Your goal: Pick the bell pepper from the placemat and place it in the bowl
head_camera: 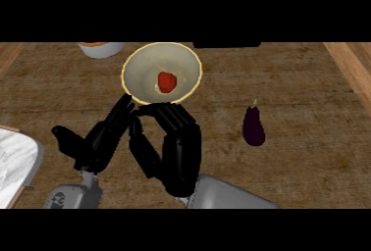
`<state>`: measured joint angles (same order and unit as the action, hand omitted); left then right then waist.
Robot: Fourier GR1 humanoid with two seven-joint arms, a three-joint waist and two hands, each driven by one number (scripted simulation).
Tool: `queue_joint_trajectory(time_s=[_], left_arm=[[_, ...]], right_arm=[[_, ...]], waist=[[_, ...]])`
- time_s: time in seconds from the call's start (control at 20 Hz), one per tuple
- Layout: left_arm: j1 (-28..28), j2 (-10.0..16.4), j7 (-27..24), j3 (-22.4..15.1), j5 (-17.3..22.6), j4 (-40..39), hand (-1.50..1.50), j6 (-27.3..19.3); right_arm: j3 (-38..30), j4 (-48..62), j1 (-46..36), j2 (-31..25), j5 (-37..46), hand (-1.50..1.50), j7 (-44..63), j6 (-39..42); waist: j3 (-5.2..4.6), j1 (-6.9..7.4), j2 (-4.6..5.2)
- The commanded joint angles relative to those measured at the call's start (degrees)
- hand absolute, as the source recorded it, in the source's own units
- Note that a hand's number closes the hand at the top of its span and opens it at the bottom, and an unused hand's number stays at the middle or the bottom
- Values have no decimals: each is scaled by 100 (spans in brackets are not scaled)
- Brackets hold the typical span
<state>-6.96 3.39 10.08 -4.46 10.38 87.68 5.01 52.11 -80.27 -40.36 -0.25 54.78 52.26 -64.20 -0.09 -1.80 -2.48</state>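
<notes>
A red bell pepper (pixel 167 81) lies inside the pale yellow-rimmed bowl (pixel 185 61) at the top middle of the brown tabletop (pixel 290 98). Just below the bowl is my right hand (pixel 179 147), fingers loosely curved and empty, its fingertips close to the bowl's near rim. My left hand (pixel 101 139) stands beside it to the left, fingers straight and pointing up toward the bowl, thumb out to the left. Neither hand holds anything.
A dark purple eggplant (pixel 253 126) lies on the tabletop right of my hands. A white cup with an orange top (pixel 100 48) sits at the top left. A white marbled surface (pixel 14 157) shows at the left edge. Wooden counter strips border the tabletop.
</notes>
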Motion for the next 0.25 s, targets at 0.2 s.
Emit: queue_joint_trajectory(time_s=[0.2], left_arm=[[68,-5,25,41,13,50,0,-52]], right_arm=[[1762,-789,2197,24,953,150,537,-483]], waist=[[4,-125,11]])
